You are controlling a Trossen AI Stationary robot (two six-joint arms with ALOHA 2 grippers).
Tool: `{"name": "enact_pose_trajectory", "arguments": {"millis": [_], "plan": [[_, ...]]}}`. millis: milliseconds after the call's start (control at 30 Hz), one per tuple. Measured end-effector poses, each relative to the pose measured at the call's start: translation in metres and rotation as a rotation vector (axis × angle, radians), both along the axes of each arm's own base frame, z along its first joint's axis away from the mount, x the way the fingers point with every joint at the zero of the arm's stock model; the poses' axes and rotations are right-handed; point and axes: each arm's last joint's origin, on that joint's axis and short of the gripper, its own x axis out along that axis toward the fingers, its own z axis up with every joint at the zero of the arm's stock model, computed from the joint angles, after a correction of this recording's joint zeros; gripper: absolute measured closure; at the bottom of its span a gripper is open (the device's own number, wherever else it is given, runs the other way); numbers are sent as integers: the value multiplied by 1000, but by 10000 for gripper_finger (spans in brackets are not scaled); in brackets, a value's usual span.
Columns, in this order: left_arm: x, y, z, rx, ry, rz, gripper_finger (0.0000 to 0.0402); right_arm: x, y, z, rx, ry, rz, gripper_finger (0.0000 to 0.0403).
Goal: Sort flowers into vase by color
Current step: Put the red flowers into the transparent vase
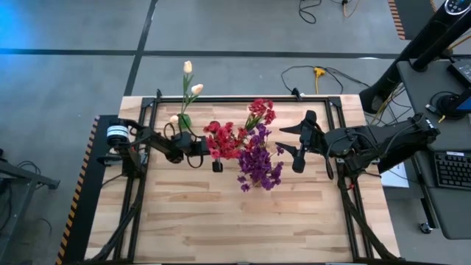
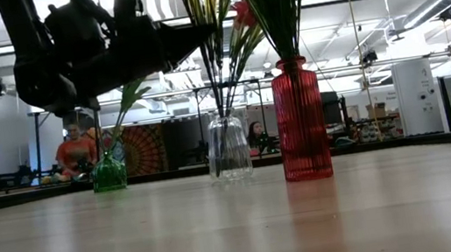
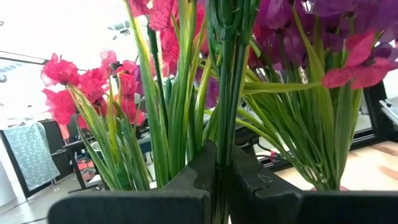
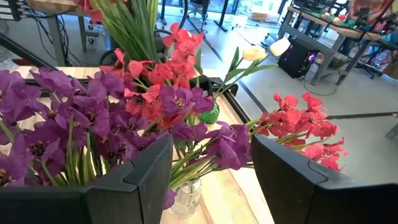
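Observation:
Three vases stand on the table: a small green one (image 2: 109, 173) with cream tulips (image 1: 190, 87), a clear glass one (image 2: 229, 149) with red blossoms (image 1: 224, 140), and a tall red one (image 2: 301, 120) with purple blossoms (image 1: 258, 166) and a few red ones (image 1: 261, 111). My left gripper (image 1: 212, 153) (image 3: 222, 180) is shut on green stems at the red cluster over the clear vase. My right gripper (image 1: 295, 144) (image 4: 211, 180) hangs open just right of the purple bunch, touching nothing. My left gripper pinches a thin bundle of green stems (image 3: 224, 127) between its two fingers, partway up their length. The fingers (image 2: 195, 35) come in level from the table's left, lying across the upright stems. The stems' lower ends are hidden, and which blossoms they bear I cannot tell.
The clear and red vases stand near the table's middle, the green one apart toward the far left. Bare wood (image 1: 221, 221) lies toward the near edge. A black frame (image 1: 243, 97) runs around the table. Cables lie on the floor beyond the far edge, and people sit in the room behind.

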Motion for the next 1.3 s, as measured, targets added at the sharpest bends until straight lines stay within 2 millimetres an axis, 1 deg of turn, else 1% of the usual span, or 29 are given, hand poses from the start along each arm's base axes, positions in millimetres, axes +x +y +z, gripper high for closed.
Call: {"name": "enact_pose_trajectory", "arguments": {"millis": [167,1300], "plan": [[0,0,-2,29,13,11,401,0,0,0,0,0,0,193],[0,2,-5,25,46,16,401,0,0,-3,-2,7,0,193]]}}
